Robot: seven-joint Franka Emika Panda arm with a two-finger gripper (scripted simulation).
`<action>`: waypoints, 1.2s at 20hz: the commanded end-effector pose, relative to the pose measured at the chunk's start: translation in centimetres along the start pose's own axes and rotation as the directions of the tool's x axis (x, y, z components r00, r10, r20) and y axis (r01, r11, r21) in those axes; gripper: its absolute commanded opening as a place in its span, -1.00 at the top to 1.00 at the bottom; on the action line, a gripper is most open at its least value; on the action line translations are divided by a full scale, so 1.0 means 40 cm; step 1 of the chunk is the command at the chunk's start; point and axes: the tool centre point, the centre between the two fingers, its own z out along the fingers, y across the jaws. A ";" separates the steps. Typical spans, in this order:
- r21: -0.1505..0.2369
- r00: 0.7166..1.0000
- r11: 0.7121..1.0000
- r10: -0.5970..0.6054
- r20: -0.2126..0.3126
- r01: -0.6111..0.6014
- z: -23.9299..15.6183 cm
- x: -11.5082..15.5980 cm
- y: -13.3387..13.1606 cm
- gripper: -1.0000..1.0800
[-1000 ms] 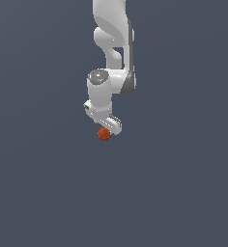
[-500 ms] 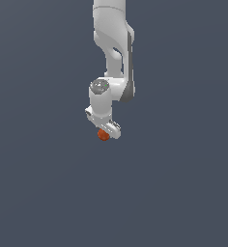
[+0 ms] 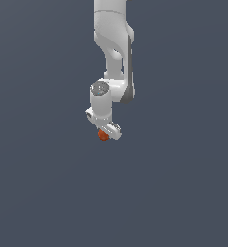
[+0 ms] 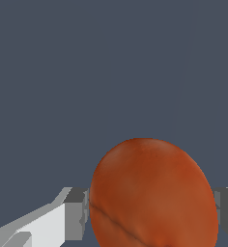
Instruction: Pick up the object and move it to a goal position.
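The object point(image 3: 103, 135) is a small smooth orange-red ball, held at the tip of the white arm in the middle of the exterior view. My gripper point(image 3: 106, 132) is shut on it, one finger on each side. In the wrist view the object point(image 4: 153, 195) fills the lower middle of the picture, pressed between a grey-tipped white finger point(image 4: 73, 213) and the other finger point(image 4: 227, 207) at the frame edge. Part of the ball is cut off by the frame.
The white arm point(image 3: 113, 53) reaches down from the top of the exterior view. A plain dark grey-blue surface point(image 3: 183, 183) lies all around, with no other objects in sight.
The ball has stayed in almost the same place in the exterior view. The grip on the ball is new.
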 end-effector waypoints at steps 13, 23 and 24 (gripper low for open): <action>0.000 1.000 1.000 0.000 0.000 0.000 -0.035 0.014 -0.015 1.00; -0.001 1.000 1.000 0.001 -0.001 -0.001 -0.179 0.073 -0.078 1.00; -0.001 1.000 1.000 0.001 -0.001 -0.001 -0.198 0.081 -0.087 1.00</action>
